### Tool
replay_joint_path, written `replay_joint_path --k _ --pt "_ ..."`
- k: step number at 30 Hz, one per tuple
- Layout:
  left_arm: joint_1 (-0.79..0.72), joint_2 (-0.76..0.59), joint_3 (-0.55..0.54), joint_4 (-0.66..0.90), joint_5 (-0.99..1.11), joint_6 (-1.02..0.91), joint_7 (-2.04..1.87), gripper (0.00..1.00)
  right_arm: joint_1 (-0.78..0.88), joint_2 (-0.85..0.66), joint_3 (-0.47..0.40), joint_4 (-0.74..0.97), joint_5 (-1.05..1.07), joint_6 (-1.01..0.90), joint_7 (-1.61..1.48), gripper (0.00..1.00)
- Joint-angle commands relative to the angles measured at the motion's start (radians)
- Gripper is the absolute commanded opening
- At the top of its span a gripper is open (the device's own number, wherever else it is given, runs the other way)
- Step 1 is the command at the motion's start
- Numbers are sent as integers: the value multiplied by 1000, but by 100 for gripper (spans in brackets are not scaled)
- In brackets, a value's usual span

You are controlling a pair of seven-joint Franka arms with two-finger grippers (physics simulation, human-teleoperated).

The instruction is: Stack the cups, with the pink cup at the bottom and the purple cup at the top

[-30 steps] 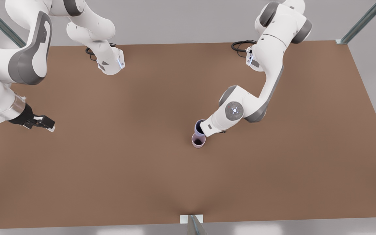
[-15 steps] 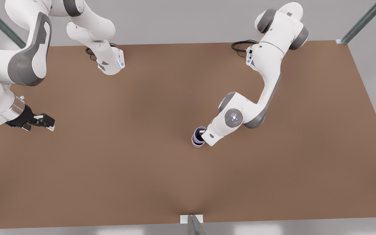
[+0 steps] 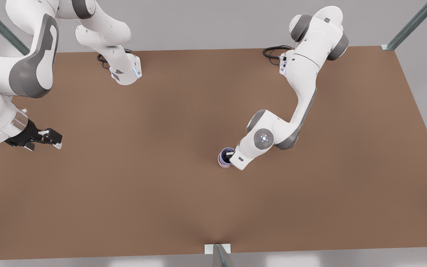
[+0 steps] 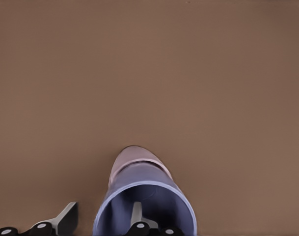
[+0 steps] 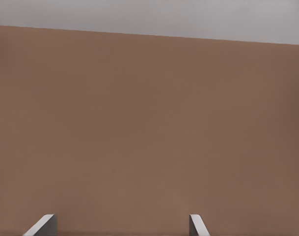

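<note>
A wide brown table (image 3: 132,193) fills the scene, with grey floor around it and metal frame bars at the corners. Two white arms stand at its far edge. The arm on the front view's right reaches down to the middle of the table, and the wrist views show that it is the left arm. The other arm, the right one, waits at the front view's left, well apart from the cups.

The purple cup (image 4: 145,206) sits upright inside the pink cup (image 4: 134,156), whose lower wall shows below it; in the front view both stand together at the table's middle, purple cup (image 3: 224,155) on top. The stacking seems almost done, and the step in hand is probably the withdrawal. To do it well, the fingers should stay parted and the hand should rise straight, so the thin wall is not dragged and the stack is not tipped.

The left gripper (image 4: 102,219) is open around the purple cup's wall, one finger (image 4: 136,214) inside the cup and one outside. The right gripper (image 5: 122,227) hovers above bare table with its fingers wide apart, holding nothing.
</note>
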Motion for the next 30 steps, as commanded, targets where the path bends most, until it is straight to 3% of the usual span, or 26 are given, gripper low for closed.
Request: replay_joint_path --k 1,18,22,23,28,30 --pt "-1 -1 0 1 26 -4 -82 81 0 -1 0 1 1 2 -48 100" --pt "1 -30 0 7 24 -20 -95 84 0 -1 0 1 -1 0 -48 100" --pt "11 -158 4 8 19 -219 -82 85 0 -1 0 1 1 2 -48 100" --pt "15 -173 45 27 26 -261 -30 100 0 -1 0 1 1 2 -48 100" --pt "15 -254 372 85 26 -462 525 100 -1 -1 0 1 1 2 -48 100" --pt "18 -329 389 84 61 -478 571 100 0 -1 0 1 1 2 -48 100"
